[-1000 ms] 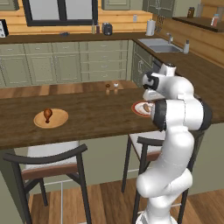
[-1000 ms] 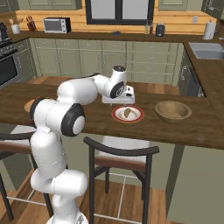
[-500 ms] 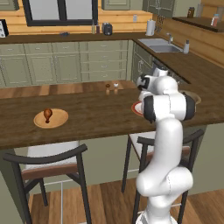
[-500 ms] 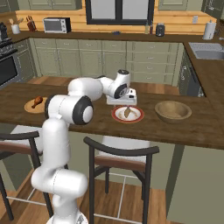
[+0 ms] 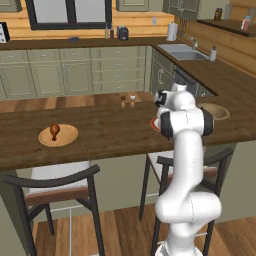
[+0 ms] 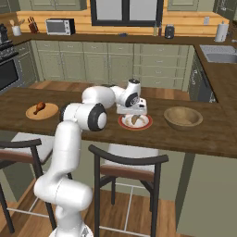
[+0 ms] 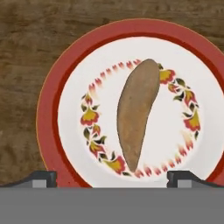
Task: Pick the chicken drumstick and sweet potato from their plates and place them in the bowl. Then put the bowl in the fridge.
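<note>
On the far left of the dark wooden desk (image 6: 203,139), seen from the right base camera, the chicken drumstick (image 6: 40,107) lies on the flat tan wooden plate (image 6: 42,111). From the left base camera the same drumstick (image 5: 54,131) sits on that plate (image 5: 58,135) with its thin bone end pointing down toward the near edge. Two dark chairs (image 6: 127,169) stand tucked against the near side of the desk.

Further right, the white arm reaches over the middle of the desk, and the jaws (image 6: 134,112) hang just above the white plate with the red rim (image 6: 135,122). The sweet potato (image 6: 135,119) rests on this plate, directly under the hand. In the hand camera the sweet potato (image 7: 136,113) lies lengthwise in the centre of the red-rimmed plate (image 7: 52,113), inside a ring of painted flowers, its narrower end toward the two dark fingertips (image 7: 41,178). The jaws are spread wide, one tip at each side of the plate's lower edge, and neither tip touches the sweet potato.

To the right of that plate, a little apart from it, the wooden bowl (image 6: 183,118) stands on the desk. From the left base camera the bowl (image 5: 216,111) shows past the arm, and two small shakers (image 5: 127,100) stand on the far side of the desk.
</note>
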